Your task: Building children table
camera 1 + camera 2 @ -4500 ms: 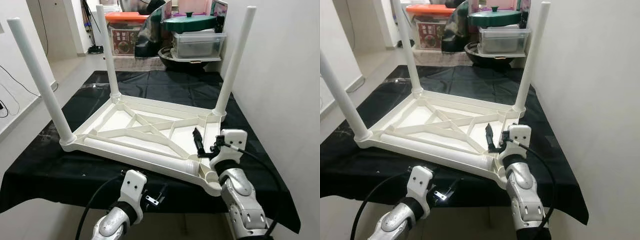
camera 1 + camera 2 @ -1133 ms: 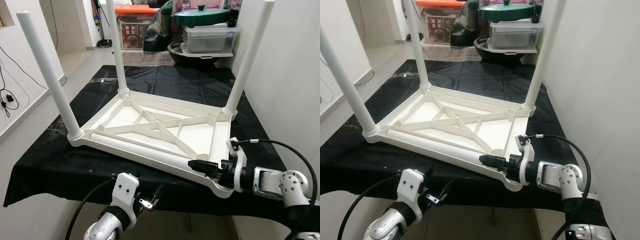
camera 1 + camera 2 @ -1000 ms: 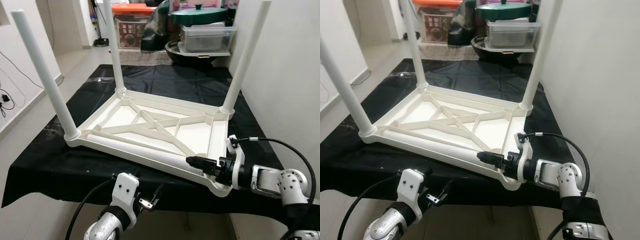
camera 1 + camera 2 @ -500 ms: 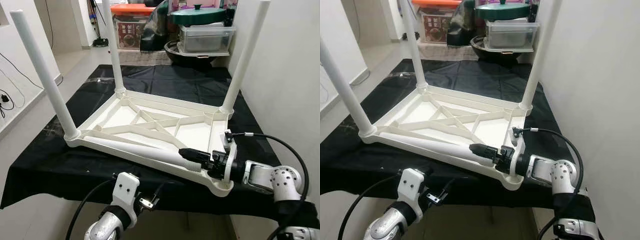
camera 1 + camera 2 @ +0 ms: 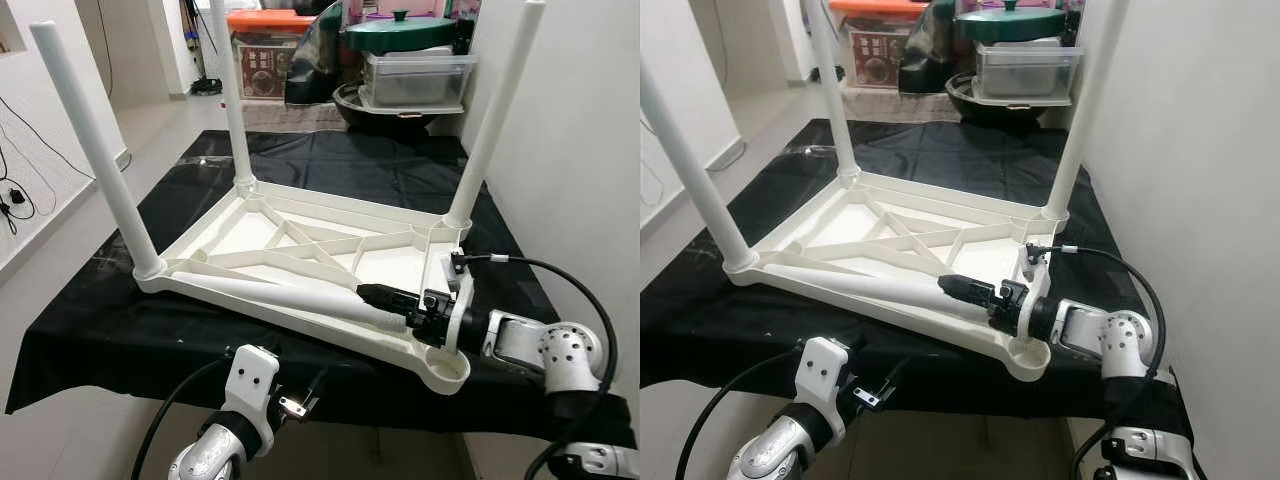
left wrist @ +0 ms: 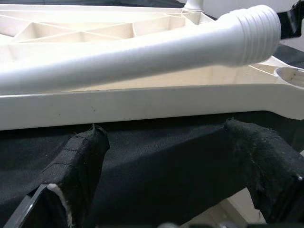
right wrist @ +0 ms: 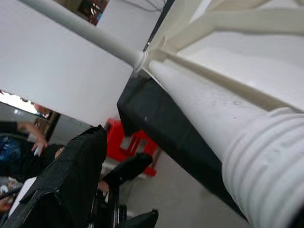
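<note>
A white children's table [image 5: 390, 265] lies upside down on a black cloth [image 5: 90, 325]. Three white legs stand upright in its corners: near left [image 5: 95, 150], far left [image 5: 232, 90] and far right [image 5: 495, 110]. The fourth leg [image 5: 290, 292] lies along the front rim. My right gripper [image 5: 378, 298] is open around its threaded end [image 7: 266, 161], which is slightly above the rim. The near right corner socket [image 5: 447, 365] is empty. My left gripper [image 5: 300, 398] hangs open below the table's front edge; its fingers [image 6: 80, 161] hold nothing.
Storage boxes and a green-lidded pot [image 5: 405, 35] are stacked behind the table. A white wall [image 5: 580, 150] runs close along the right side. Open floor [image 5: 40, 230] lies to the left. A person's arm [image 7: 23, 130] and a red stool [image 7: 135, 142] appear beyond the table.
My right gripper has reached further left along the front rim, put its open fingers around the loose leg's threaded end and raised it a little. The left arm has stayed put.
</note>
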`<state>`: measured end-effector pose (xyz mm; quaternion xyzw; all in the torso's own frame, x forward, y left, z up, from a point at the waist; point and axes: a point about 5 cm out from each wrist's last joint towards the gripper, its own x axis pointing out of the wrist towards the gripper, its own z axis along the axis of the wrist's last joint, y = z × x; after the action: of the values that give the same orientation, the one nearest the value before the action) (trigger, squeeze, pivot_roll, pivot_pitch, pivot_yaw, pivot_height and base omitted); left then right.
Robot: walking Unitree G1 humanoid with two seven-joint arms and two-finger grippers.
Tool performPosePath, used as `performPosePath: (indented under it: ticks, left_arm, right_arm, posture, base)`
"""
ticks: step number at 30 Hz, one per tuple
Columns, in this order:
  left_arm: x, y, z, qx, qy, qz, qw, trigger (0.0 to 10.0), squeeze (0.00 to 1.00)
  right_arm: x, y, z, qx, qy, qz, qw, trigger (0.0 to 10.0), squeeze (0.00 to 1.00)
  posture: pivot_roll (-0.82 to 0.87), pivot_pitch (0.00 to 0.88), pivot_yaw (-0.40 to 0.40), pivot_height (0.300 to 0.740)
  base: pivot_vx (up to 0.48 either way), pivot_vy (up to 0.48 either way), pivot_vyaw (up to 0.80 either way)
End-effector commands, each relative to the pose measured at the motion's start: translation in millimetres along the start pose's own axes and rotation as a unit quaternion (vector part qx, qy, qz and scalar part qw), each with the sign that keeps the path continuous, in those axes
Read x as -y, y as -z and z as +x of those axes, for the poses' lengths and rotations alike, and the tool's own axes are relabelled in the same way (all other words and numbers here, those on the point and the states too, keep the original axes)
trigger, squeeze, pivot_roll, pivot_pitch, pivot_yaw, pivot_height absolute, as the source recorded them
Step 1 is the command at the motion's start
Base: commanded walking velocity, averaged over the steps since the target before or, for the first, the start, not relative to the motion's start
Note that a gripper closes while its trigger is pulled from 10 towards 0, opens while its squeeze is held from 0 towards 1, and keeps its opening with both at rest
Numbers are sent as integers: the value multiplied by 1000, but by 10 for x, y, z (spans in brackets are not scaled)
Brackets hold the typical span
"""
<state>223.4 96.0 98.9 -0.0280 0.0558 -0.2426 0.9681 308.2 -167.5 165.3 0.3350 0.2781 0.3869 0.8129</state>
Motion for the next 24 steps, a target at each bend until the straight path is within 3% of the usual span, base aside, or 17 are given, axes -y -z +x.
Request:
performPosePath:
  ticks: [1,2,3,24]
  left_arm:
    - [11,46,-12,-11,2,1,1000,10000,0]
    - [13,48,-12,-11,2,0,1000,10000,0]
    - [15,49,-10,-12,2,0,1000,10000,0]
    - [-27,41,-4,-13,1,3,1000,10000,0]
  right_arm:
    - [-29,3,34,-10,7,-13,1000,10000,0]
    - [-22,8,38,-10,10,-13,1000,10000,0]
    - [-25,6,40,-10,9,-14,1000,0,0]
    - [20,-63,-40,24,3,-13,1000,0,0]
  posture:
    - [14,0,-49,740]
    - [14,0,-49,740]
    - [10,0,-50,740]
    - [-4,9,-35,740]
  base:
    - [0,0,0]
    - [0,0,0]
    - [0,0,0]
    - [0,0,0]
